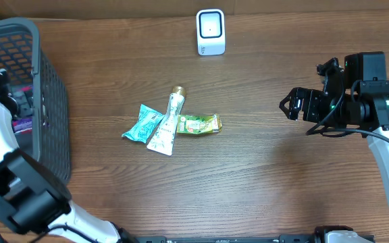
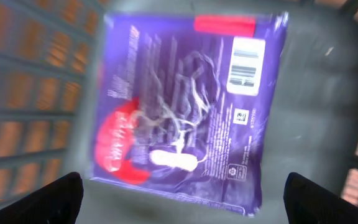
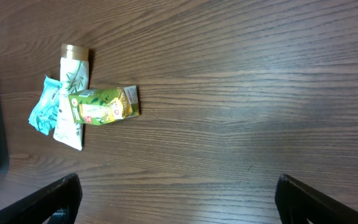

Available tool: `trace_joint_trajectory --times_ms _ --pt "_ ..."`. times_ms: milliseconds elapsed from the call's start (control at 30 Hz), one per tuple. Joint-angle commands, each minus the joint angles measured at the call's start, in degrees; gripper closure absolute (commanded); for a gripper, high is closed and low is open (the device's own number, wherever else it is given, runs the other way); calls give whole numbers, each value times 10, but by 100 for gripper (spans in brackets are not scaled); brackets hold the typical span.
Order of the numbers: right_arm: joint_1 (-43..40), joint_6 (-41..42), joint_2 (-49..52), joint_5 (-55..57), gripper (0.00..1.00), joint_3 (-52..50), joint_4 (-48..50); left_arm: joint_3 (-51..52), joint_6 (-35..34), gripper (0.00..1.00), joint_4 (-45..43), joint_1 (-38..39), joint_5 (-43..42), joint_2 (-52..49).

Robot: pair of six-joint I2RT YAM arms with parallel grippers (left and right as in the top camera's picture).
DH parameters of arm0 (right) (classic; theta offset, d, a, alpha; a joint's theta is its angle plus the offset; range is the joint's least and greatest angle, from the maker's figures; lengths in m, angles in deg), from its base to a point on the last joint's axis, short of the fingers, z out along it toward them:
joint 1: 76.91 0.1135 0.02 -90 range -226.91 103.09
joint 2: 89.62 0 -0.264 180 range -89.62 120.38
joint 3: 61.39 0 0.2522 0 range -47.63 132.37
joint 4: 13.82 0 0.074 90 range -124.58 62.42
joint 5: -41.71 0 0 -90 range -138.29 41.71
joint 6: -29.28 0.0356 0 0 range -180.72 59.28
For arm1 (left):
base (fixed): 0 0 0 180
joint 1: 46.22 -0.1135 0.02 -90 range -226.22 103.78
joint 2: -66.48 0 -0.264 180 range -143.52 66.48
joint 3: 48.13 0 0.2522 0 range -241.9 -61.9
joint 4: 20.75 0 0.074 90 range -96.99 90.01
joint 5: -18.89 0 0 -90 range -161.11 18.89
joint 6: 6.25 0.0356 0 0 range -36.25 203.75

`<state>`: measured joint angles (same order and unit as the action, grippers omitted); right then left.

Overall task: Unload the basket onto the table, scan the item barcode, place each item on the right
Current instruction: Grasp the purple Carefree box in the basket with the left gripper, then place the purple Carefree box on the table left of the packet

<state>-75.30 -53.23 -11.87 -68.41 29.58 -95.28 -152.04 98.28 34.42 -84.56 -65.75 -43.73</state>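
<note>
**Overhead view.** A dark grey plastic mesh basket (image 1: pixel 46 101) stands at the left edge of the brown wooden table (image 1: pixel 282 175). The left arm reaches down into it, and a small part of the purple foil packet (image 1: pixel 20 124) shows through the basket wall. A white box-shaped barcode scanner (image 1: pixel 211 32) stands at the far edge. At the centre of the table lie a teal sachet (image 1: pixel 140 124), a white tube with a gold cap (image 1: pixel 167 125) and a green sachet (image 1: pixel 198 124), touching one another. The right gripper (image 1: pixel 290 106) hovers well to their right.

**Left wrist view.** The left gripper (image 2: pixel 185 199) is spread wide, with its dark fingertips (image 2: pixel 55 199) at the lower corners. The purple foil packet (image 2: pixel 185 112) lies flat on the basket floor, ahead of and between the fingers and clear of both. Its white barcode label (image 2: pixel 246 64) faces up.

**Right wrist view.** The right gripper (image 3: pixel 179 199) is fully spread and holds nothing. The three items lie ahead, to the upper left.
</note>
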Motion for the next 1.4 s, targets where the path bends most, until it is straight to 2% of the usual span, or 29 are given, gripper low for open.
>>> trace_joint_trajectory --times_ms 0,133,233,300,400,433,467,667,833,900,1067,1233,1367 --pt "3 0 1 1 0 -3 1 1 7 5 10 -2 -5 -49" --pt "3 0 1 1 0 -3 1 1 7 6 13 -3 -5 -93" --pt "3 1 1 1 0 -3 1 1 7 12 13 -3 -5 -115" --pt "3 1 1 1 0 -3 0 1 6 32 14 -2 -6 -127" --pt "3 1 1 1 0 -3 -1 1 7 82 15 -2 -5 -128" --pt "3 1 1 1 0 -3 -1 1 7 87 17 -2 -5 -127" --pt "3 1 1 1 0 -3 -1 1 7 96 19 -2 -5 -127" --pt "3 2 1 -5 0 -3 -1 -5 -21 96 39 -3 -5 -106" --pt "3 2 1 -5 0 -3 -1 -43 -64 96 54 4 -5 -36" --pt "3 3 1 -5 0 -3 2 -88 -120 96 78 9 -16 16" --pt "3 2 1 -5 0 -3 3 -148 -120 96 89 40 -28 114" --pt "3 2 1 -5 0 -3 3 -169 -119 96 76 109 -35 223" --pt "3 2 1 -5 0 -3 3 -169 -117 96 109 217 -40 288"
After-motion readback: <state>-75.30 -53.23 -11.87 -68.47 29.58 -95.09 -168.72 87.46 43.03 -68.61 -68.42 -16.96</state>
